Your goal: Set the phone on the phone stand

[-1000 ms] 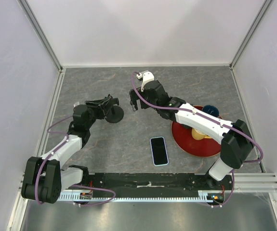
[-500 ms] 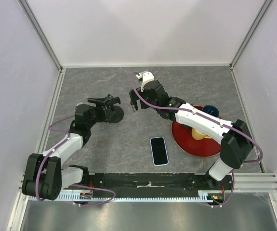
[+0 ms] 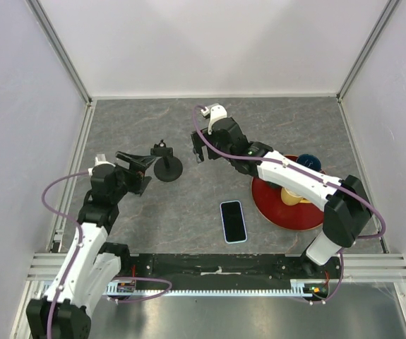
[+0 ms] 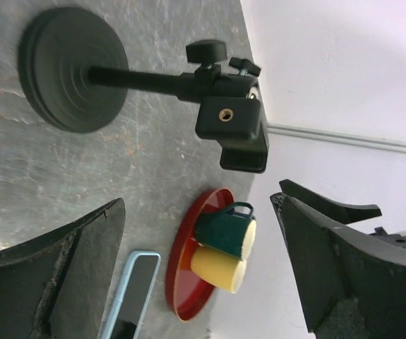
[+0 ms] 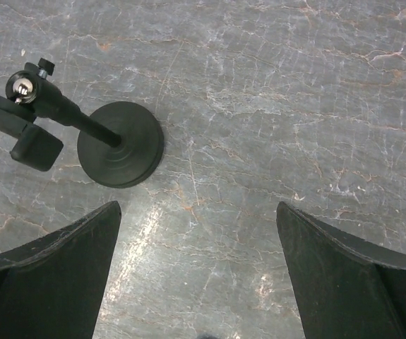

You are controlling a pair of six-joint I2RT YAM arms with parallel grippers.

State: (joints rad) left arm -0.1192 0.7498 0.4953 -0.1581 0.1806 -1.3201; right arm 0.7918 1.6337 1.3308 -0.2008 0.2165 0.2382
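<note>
The phone [image 3: 234, 221] lies flat, screen up, on the grey table near the front middle; its pale blue rim also shows in the left wrist view [image 4: 132, 300]. The phone stand [image 3: 166, 164] stands upright and alone on its round base, left of centre, with its clamp [image 4: 231, 123] on top of the post. My left gripper [image 3: 142, 171] is open just left of the stand, touching nothing [image 4: 199, 205]. My right gripper [image 3: 197, 152] hovers open just right of the stand, over bare table [image 5: 198, 208]; the stand's base [image 5: 120, 143] is at that view's upper left.
A red plate [image 3: 270, 205] at the right carries a yellow mug [image 3: 292, 196] and a dark green mug [image 3: 308, 162], partly under my right arm. White walls enclose the table on three sides, and a metal rail [image 3: 72, 176] runs along the left edge.
My left gripper has opened off the phone stand and drawn back to the left and nearer the front. The stand stays upright. The right arm has hardly moved.
</note>
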